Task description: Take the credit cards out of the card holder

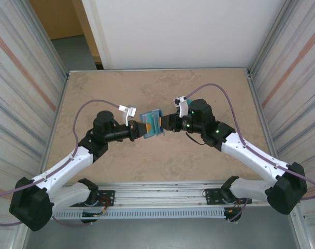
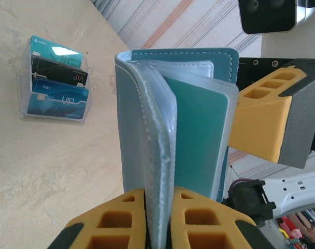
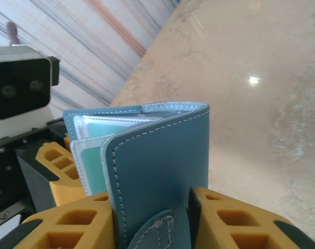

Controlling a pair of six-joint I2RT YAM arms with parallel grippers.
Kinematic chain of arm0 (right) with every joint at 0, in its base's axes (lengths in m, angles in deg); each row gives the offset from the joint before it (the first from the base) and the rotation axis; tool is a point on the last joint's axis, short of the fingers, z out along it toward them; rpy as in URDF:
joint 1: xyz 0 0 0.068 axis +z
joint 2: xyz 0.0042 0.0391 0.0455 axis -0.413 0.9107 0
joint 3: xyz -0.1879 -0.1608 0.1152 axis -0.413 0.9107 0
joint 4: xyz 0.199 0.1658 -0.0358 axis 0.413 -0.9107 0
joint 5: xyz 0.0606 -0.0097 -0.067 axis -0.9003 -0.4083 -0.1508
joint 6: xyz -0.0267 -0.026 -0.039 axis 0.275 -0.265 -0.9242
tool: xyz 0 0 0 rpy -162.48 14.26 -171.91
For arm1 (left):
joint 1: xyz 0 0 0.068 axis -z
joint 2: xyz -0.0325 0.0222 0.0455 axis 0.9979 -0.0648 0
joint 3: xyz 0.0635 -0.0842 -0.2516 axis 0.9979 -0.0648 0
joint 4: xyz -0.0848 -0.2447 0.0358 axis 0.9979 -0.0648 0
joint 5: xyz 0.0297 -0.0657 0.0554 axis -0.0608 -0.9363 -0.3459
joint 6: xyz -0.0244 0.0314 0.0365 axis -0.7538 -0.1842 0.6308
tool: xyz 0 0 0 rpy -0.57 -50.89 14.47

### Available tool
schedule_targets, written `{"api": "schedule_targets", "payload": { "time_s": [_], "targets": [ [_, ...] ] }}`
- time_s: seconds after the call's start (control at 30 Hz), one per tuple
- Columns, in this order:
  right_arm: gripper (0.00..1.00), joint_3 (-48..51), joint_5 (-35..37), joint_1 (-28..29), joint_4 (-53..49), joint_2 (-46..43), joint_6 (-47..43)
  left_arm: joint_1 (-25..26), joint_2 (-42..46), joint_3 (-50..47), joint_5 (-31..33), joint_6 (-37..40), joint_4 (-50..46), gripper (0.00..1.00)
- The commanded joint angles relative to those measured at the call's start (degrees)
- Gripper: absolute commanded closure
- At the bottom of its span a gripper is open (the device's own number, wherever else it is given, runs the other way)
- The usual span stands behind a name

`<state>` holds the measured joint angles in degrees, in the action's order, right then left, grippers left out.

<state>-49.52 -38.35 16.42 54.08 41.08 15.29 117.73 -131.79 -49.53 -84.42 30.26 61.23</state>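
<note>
The card holder [image 1: 151, 123] is up off the bench [image 1: 199, 168] at its middle, between the two arms where they meet. It is a small teal-blue bifold with pale stitching along its edges and a greyer blue lining.

In the left wrist view it stands on end and fanned partly open. Clear plastic sleeves [image 2: 168, 109] show between the covers, and a teal card [image 2: 196, 145] sits in one of them. The left jaws are pinched tight on its lower edge, a yellow finger [image 2: 113, 223] on either side of the cover and sleeves.

From the right wrist, the outer cover curves toward the camera, with its small closure tab [image 3: 157, 231] hanging at the bottom. That flap lies between the right arm's yellow fingers [image 3: 240, 223]. The right jaws stand partly open around it, with a thin dark gap beside one finger. I cannot tell whether the other finger touches the cover.

On the bench, well apart from the holder, a clear stand [image 2: 28, 98] carries three credit cards [image 2: 59, 78] in tiers: teal at the back, a black one marked VIP, and blue in front.
</note>
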Motion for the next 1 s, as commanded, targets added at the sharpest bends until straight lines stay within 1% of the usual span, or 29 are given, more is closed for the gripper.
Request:
{"api": "schedule_targets", "payload": {
  "time_s": [0.0,0.27,0.53,0.67,0.97],
  "targets": [
    [0.58,-1.4,5.9,0.4,-4.5,1.5,-2.4,0.4,2.8,2.0,-4.6,1.3,5.0,1.0],
    [0.53,-1.3,4.3,1.0,-3.1,0.8,-2.6,0.4,2.4,2.2,-2.4,1.0,2.6,1.0],
    [0.49,-1.2,5.4,1.0,-2.7,1.1,-2.5,0.3,1.8,3.0,-2.6,1.0,1.5,1.0],
    [0.49,-0.9,5.3,1.0,-2.1,1.0,-2.3,0.4,1.8,3.3,-2.5,1.0,1.0,1.0],
    [0.42,0.7,3.2,-0.4,-0.3,-1.3,-0.8,0.4,1.2,3.9,-0.4,1.5,-2.6,1.0]
  ]
}}
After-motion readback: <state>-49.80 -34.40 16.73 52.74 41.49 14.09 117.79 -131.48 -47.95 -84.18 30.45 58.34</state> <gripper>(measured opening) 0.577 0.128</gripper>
